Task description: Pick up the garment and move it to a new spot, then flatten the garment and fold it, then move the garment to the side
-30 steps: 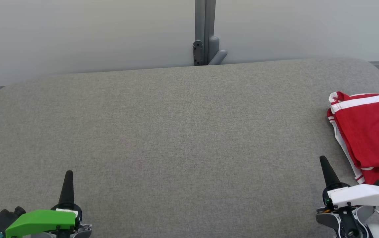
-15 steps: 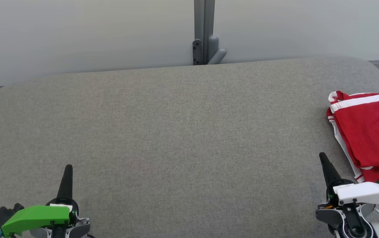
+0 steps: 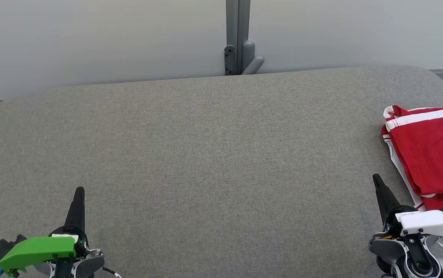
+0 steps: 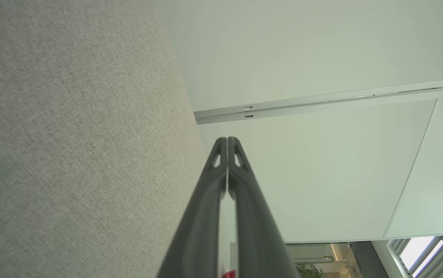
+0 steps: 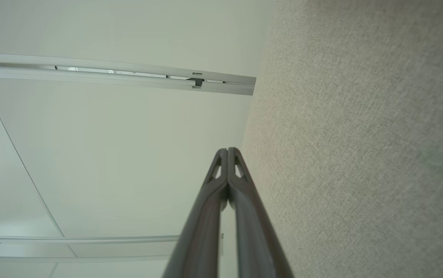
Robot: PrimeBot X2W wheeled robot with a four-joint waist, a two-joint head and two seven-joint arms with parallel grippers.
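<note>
Garment: red cloth with white stripes and white edging [image 3: 433, 154], lying folded in a flat, compact bundle at the right edge of the tabletop [image 3: 213, 146], about midway between near and far; its right part runs past the picture's edge.
Garment contact: nothing grips it; its near corner lies close to the white cover [image 3: 430, 223] of the right arm.
Right tool: at the near right [image 3: 376, 178], its two dark fingers pressed together and empty, tip pointing far, just left of the garment's near edge and apart from it; the right wrist view shows the fingers meeting at the tip [image 5: 228, 150].
Left tool: at the near left [image 3: 79, 190], well apart from the garment, fingers together and empty [image 4: 227, 139], with a green cover [image 3: 36, 249] behind them.
Tabletop: grey woven fabric, rounded at the far corners.
Behind: a pale wall [image 3: 90, 38] with a grey upright post [image 3: 237, 38] past the far edge, near the middle.
</note>
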